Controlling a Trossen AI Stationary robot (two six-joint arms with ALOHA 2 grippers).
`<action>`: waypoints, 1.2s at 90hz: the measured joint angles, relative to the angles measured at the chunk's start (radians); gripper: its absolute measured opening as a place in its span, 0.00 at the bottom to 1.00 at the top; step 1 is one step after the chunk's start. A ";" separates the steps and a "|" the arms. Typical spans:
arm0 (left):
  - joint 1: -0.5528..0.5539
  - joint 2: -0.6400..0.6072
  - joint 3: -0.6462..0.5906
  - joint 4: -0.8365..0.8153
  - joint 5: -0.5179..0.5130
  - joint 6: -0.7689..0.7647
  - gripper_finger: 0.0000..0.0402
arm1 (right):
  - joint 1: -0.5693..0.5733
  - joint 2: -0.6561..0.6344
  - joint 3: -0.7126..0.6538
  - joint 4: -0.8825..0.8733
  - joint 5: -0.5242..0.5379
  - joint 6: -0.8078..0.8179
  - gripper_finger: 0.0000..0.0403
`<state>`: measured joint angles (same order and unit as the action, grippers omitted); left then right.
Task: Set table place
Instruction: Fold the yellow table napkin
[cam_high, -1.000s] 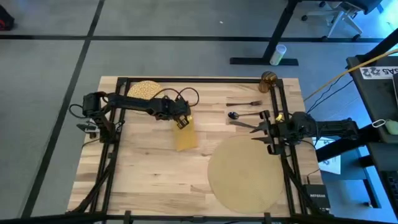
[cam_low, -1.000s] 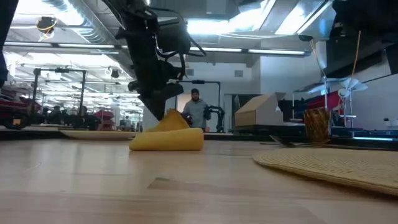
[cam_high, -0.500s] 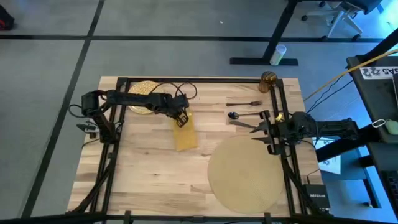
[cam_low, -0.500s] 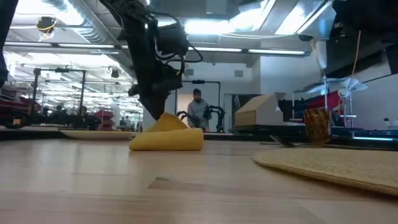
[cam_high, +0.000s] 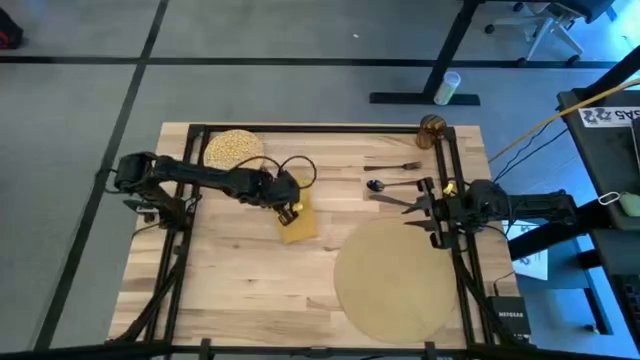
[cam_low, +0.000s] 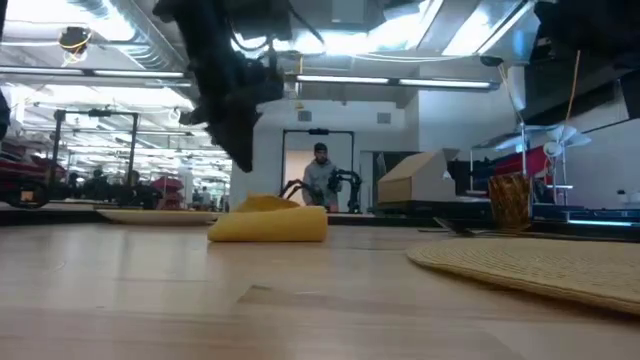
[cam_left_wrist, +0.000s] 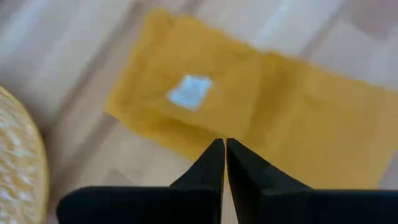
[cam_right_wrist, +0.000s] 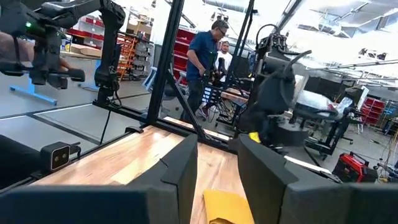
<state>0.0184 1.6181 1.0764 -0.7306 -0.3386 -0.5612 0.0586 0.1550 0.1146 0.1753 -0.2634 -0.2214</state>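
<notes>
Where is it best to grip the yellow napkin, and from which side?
Probably the raised, folded end of the napkin nearest the left tool, coming from above: the low view shows that end humped off the table, while the rest lies flat.

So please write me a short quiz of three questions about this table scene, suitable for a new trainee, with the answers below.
1. True or false: the left gripper holds the mustard-yellow rectangular napkin.
2. What lies on the large round tan placemat? A) the round yellow-speckled plate B) the dark metal fork C) nothing
3. Fill in: the small amber glass stands at the table's far ____ corner in the high view.

Key
1. False: its fingers are shut just above the napkin, which lies on the light wooden table.
2. C
3. right

The right gripper waits open at the table's right edge.
</notes>
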 joint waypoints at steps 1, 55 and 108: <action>-0.002 0.003 -0.004 -0.001 0.001 -0.004 0.00 | 0.000 0.000 0.000 0.000 0.000 0.000 0.25; 0.115 0.087 -0.056 0.237 -0.031 0.081 0.00 | 0.000 0.000 0.000 0.000 0.000 0.000 0.25; 0.236 0.157 -0.056 0.395 -0.005 0.210 0.00 | 0.000 0.000 0.000 0.000 0.000 0.000 0.25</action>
<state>0.2546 1.7748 1.0206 -0.3359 -0.3435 -0.3508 0.0589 0.1547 0.1146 0.1753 -0.2638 -0.2218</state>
